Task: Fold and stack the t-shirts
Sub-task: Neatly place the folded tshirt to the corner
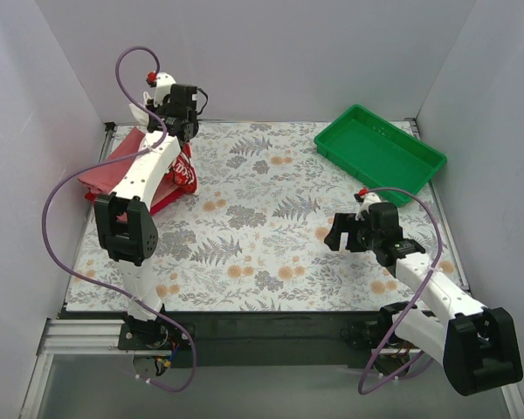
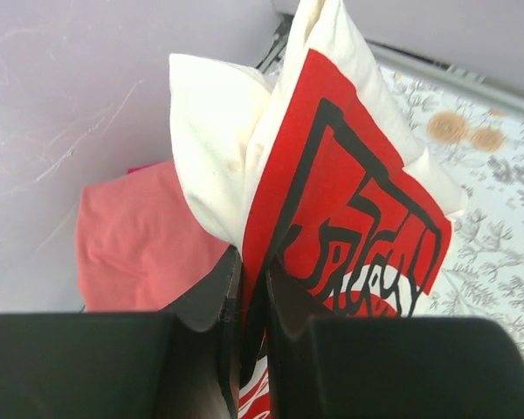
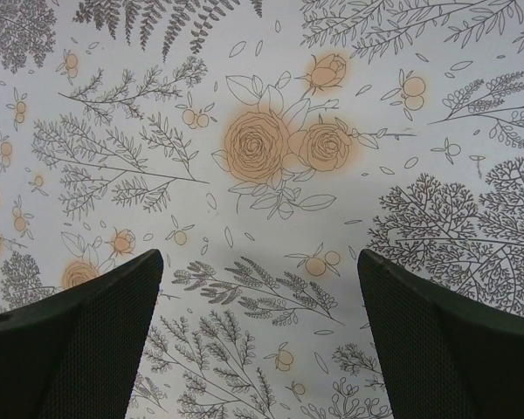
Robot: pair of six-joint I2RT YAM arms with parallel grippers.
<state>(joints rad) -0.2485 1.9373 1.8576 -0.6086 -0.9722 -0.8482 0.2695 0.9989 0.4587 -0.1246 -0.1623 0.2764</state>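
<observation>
A folded salmon-pink t-shirt [image 1: 113, 166] lies on a red one [image 1: 164, 202] at the far left of the table. My left gripper [image 1: 179, 122] is shut on the cream-white t-shirt with the red graphic print [image 1: 184, 170] and holds it bunched and hanging over the stack's right edge. In the left wrist view the printed cloth [image 2: 349, 218] rises from between my shut fingers [image 2: 211, 301], with the salmon-pink shirt [image 2: 140, 244] below to the left. My right gripper [image 1: 345, 234] is open and empty above the flowered cloth at the right.
A green plastic tray [image 1: 380, 153] stands at the back right corner. The table is covered by a floral patterned cloth [image 1: 271, 218], also seen in the right wrist view [image 3: 271, 148]. White walls close in on three sides.
</observation>
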